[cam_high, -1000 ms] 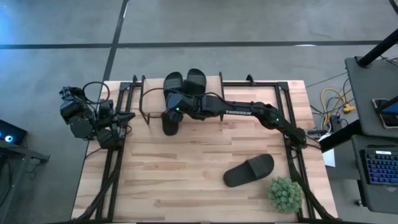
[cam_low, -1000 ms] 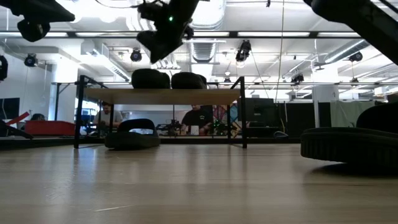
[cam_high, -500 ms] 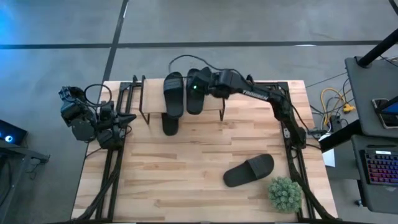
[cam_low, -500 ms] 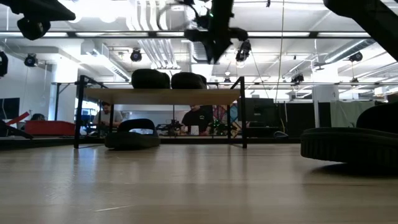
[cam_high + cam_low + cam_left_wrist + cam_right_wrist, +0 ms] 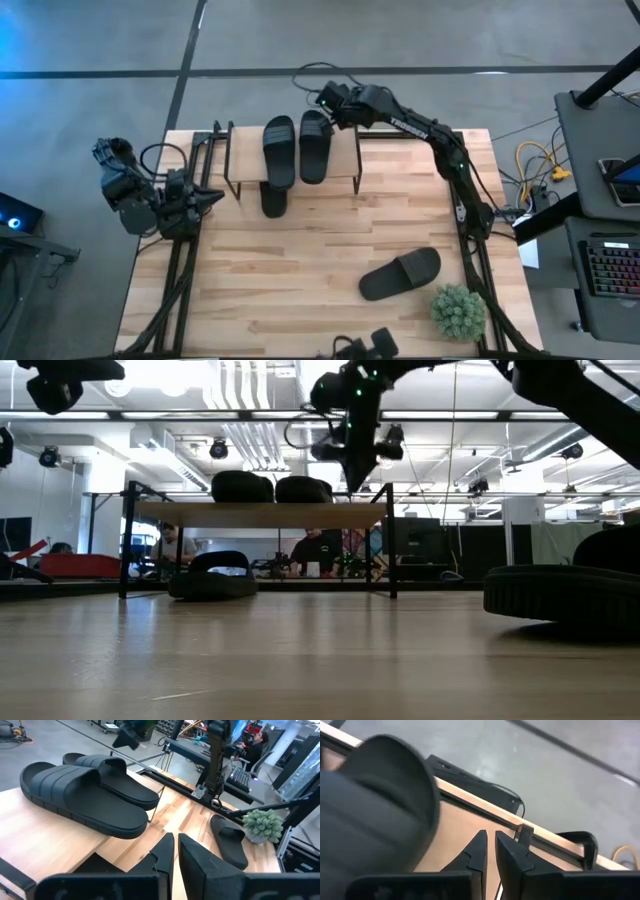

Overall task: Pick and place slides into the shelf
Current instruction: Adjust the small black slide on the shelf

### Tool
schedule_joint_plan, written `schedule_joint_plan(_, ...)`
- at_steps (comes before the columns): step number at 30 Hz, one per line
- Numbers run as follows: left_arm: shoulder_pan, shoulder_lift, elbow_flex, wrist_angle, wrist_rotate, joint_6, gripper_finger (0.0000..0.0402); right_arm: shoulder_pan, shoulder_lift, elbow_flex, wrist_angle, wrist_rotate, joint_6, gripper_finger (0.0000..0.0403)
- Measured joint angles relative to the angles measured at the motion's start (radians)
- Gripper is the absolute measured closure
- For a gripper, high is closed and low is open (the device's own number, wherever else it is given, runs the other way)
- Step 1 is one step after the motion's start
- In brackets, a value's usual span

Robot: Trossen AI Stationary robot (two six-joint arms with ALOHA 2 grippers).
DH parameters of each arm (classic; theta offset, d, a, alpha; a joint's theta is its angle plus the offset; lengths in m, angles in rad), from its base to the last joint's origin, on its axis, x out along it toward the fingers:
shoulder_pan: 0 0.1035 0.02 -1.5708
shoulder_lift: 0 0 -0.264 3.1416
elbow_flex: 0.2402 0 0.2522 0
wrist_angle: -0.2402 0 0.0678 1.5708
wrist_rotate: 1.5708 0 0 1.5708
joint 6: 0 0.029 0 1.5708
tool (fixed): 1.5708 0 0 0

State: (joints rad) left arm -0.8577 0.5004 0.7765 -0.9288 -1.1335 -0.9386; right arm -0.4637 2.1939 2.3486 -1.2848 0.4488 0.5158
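Observation:
The shelf stands at the table's far side. Two black slides lie side by side on its plank top. A third slide lies on the table under the shelf, its near end sticking out. The fourth slide lies on the table near the right front. My right gripper hangs shut above the shelf's far edge, just beyond the right-hand slide, touching nothing. My left gripper waits shut at the table's left edge, pointing toward the shelf.
A small green plant stands at the table's near right corner, beside the fourth slide. Black frame rails run along the table's left and right sides. A small dark object shows at the near edge. Bare wood lies between the shelf and the near edge.
My right gripper has gone from the near left of the shelf, by the slide under it, across the shelf top toward the table's far edge and to the right. All the slides have stayed where they were.

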Motion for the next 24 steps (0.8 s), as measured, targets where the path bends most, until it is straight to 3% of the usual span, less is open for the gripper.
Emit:
schedule_joint_plan(7,0.000,0.035,0.000,0.003,0.000,0.000,0.0391,-0.028,0.046,0.000,0.089,-0.134,-0.062,0.0375)
schedule_joint_plan(24,0.000,-0.015,0.000,0.002,-0.001,0.003,0.0391,0.016,0.078,0.000,0.085,-0.196,-0.109,0.0375)
